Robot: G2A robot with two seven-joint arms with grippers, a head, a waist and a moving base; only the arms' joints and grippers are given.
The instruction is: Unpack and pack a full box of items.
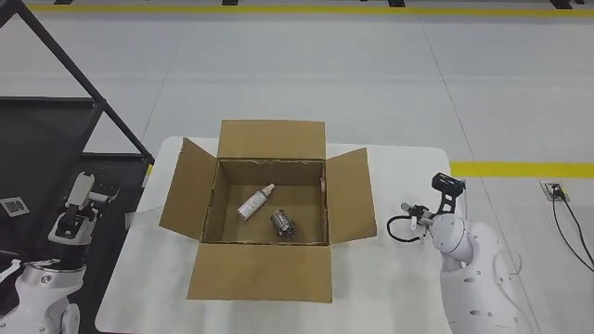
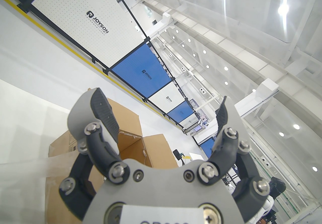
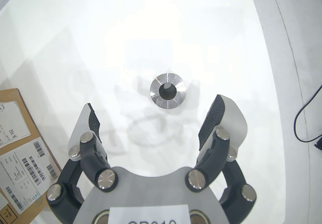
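An open cardboard box (image 1: 272, 158) stands mid-table with all flaps spread. Inside it lie a white bottle (image 1: 255, 201) and a metal cylinder (image 1: 282, 224). On the white table (image 3: 151, 21) to the right of the box stands a short hollow metal sleeve (image 3: 167, 90). My right gripper (image 3: 154, 103) hovers open just short of it, touching nothing; the box's labelled flap (image 3: 17, 119) lies beside it. My left gripper (image 2: 160, 95) is open and empty, tilted up toward the room, with the box (image 2: 153, 149) behind it. In the top view the left gripper (image 1: 82, 195) sits off the table's left side.
A black frame and dark surface (image 1: 56, 139) stand left of the table, close to the left arm. A black cable (image 3: 307, 109) runs on the floor past the table's right edge. Bare tabletop (image 1: 408, 167) lies right of the box.
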